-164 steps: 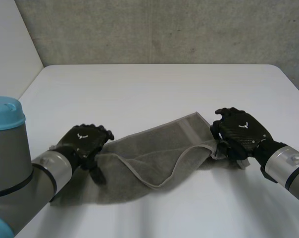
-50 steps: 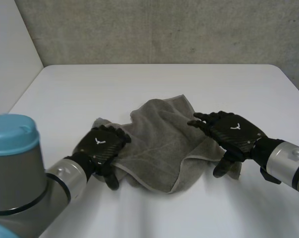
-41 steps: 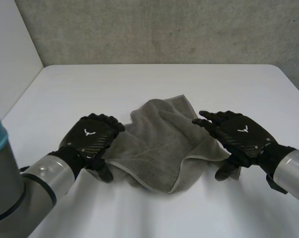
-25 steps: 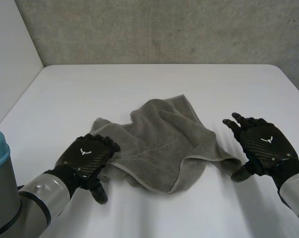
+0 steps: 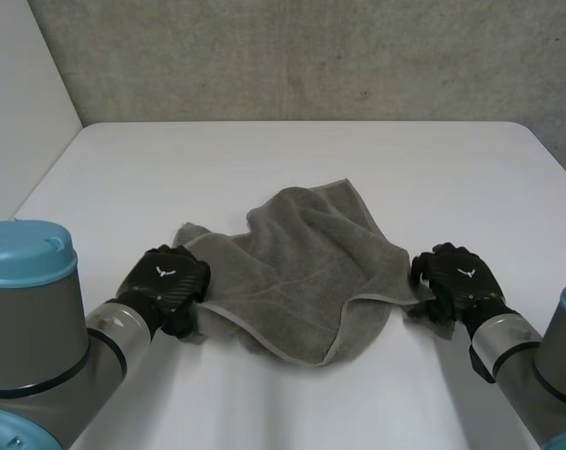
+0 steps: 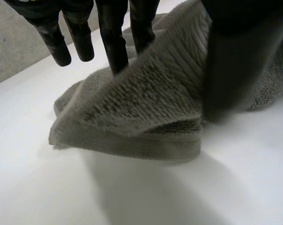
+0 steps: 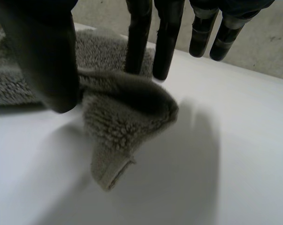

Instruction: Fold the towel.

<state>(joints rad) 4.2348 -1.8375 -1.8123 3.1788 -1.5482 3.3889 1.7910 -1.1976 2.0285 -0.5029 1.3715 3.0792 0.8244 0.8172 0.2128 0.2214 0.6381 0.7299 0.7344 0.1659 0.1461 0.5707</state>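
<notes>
The fingers (image 6: 114,44) of my left hand (image 5: 164,284) are closed in a pinch. Two of them press the towel (image 5: 302,267) from behind and the thumb bears on it from the front, while the other fingers hang clear beside the cloth. What they hold looks like a doubled edge at the towel's left side. My right hand (image 5: 458,278) does much the same at the opposite end, with two fingers (image 7: 139,37) behind a corner and the thumb in front. The corner's hemmed tip droops toward the surface (image 5: 264,159).

I take it the two grips sit at opposite ends so the cloth can be lifted and pulled taut before one side is laid over the other.

Outward from the fingers, the towel lies rumpled between the hands near the middle of the surface. One flap is thrown loosely over the rest, so the fold is far from neat.
</notes>
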